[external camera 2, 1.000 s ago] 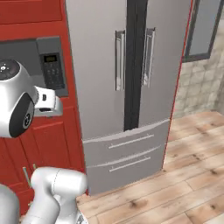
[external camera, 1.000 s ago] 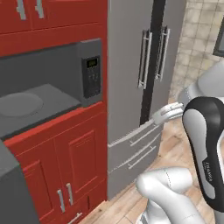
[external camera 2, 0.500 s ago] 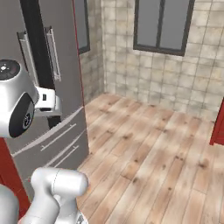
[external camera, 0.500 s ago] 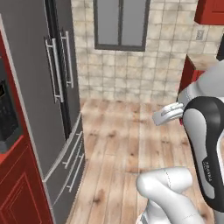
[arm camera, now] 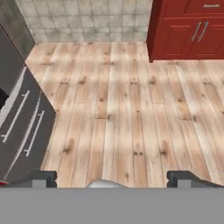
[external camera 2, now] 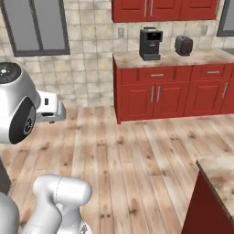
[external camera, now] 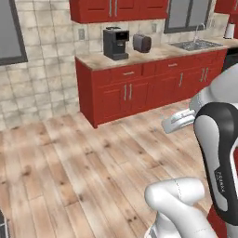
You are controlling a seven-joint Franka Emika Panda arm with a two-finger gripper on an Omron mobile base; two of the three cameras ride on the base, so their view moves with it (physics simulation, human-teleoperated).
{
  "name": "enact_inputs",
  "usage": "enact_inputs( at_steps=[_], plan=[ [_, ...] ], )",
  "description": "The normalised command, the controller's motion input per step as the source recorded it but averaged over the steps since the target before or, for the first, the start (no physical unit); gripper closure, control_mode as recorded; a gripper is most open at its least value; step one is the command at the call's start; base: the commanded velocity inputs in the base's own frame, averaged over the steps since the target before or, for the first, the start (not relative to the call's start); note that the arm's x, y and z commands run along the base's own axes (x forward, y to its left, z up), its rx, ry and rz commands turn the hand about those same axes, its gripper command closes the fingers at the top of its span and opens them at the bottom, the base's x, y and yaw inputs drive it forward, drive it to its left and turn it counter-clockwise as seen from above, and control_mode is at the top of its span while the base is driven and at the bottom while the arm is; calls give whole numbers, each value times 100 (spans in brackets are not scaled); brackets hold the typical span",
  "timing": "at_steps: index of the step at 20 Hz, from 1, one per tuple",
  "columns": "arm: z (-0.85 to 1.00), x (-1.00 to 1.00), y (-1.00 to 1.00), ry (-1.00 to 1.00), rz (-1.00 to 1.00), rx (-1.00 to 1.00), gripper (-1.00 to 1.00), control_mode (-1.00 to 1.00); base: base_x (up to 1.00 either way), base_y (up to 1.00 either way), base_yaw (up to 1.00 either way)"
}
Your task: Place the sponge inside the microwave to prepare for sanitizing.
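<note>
The sponge and the microwave are out of view. My gripper (arm camera: 113,179) points down at the wooden floor and is open, its two dark fingertips (arm camera: 43,178) standing wide apart with nothing between them. The white hand (external camera: 179,120) sticks out from the arm at mid-height in the left base view, and the same hand (external camera 2: 48,109) shows at the left of the right base view.
A run of red cabinets (external camera: 139,90) under a stone counter carries a black coffee machine (external camera: 115,42), a toaster (external camera: 142,42) and a sink (external camera: 195,45). Grey fridge drawers (arm camera: 22,127) lie at the hand view's left. An island corner (external camera 2: 219,178) stands near right.
The whole picture has swung: the base has turned away from the microwave and fridge, past the window wall, to the red counter run. The gripper has stayed open.
</note>
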Motion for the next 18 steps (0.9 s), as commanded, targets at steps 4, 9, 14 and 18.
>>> enact_inputs(
  at_steps=[4,9,14,18],
  plan=[
    [0,0,0,0,0,0,-100,100,1,7,-97],
    [0,0,0,0,0,0,-100,100,9,9,-89],
    [0,0,0,0,0,0,-100,100,15,12,-85],
    [0,0,0,0,0,0,-100,100,21,16,-79]
  ],
)
